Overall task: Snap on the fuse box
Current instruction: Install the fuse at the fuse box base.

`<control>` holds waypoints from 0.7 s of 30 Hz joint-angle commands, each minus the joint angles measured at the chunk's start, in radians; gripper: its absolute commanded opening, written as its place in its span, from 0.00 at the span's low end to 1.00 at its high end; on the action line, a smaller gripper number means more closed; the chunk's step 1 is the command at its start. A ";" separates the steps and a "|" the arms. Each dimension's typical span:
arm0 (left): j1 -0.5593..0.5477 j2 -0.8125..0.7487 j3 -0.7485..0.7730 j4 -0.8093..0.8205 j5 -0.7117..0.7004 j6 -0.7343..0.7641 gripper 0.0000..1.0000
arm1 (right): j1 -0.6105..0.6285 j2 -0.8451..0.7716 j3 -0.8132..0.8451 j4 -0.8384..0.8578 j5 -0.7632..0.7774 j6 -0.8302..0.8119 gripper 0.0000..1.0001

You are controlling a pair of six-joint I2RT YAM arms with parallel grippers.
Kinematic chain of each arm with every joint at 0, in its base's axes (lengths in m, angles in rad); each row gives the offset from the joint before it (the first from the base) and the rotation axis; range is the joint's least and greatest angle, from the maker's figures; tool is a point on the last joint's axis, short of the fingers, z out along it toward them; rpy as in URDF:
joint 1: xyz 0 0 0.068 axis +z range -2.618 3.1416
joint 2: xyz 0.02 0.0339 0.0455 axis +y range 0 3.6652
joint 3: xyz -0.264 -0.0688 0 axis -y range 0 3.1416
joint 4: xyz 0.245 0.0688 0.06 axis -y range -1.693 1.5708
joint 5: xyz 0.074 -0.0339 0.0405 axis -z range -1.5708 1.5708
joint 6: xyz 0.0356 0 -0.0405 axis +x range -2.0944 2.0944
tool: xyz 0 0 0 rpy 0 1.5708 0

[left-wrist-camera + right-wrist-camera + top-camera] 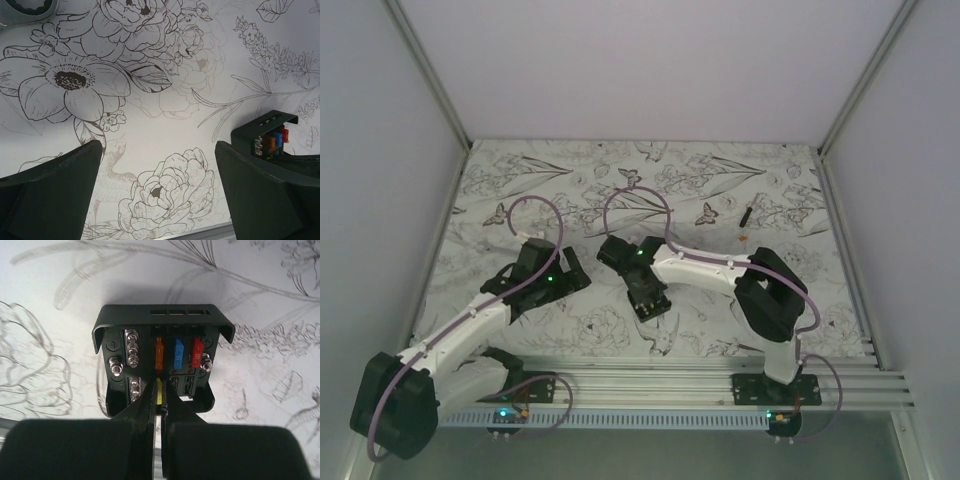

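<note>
The fuse box (160, 360) is a small black box lying on the flowered mat with its face open. Orange, blue and red fuses stand in its upper row, and screw terminals are on its left. My right gripper (160, 386) is over the box's lower row, shut on a small yellow fuse (159, 391) that sits at a slot below the orange one. In the top view the right gripper (642, 285) is right over the box (655, 303). My left gripper (157, 192) is open and empty above the mat. The box (270, 137) lies just beyond its right finger (260, 195).
A thin black stick-like piece (747, 213) and a tiny orange bit (745, 238) lie on the mat at the back right. The aluminium rail (720, 385) runs along the near edge. White walls enclose the mat on three sides.
</note>
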 commanded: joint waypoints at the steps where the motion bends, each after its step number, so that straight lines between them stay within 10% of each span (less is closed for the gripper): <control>1: 0.007 -0.023 -0.020 -0.038 0.004 -0.005 1.00 | -0.017 0.075 0.020 -0.247 0.010 -0.053 0.06; 12: 0.006 -0.034 -0.022 -0.038 0.004 -0.007 1.00 | -0.020 0.035 0.078 -0.195 -0.045 -0.045 0.35; 21: 0.005 -0.034 -0.022 -0.038 0.004 -0.007 1.00 | -0.056 -0.095 -0.026 -0.061 -0.096 -0.015 0.31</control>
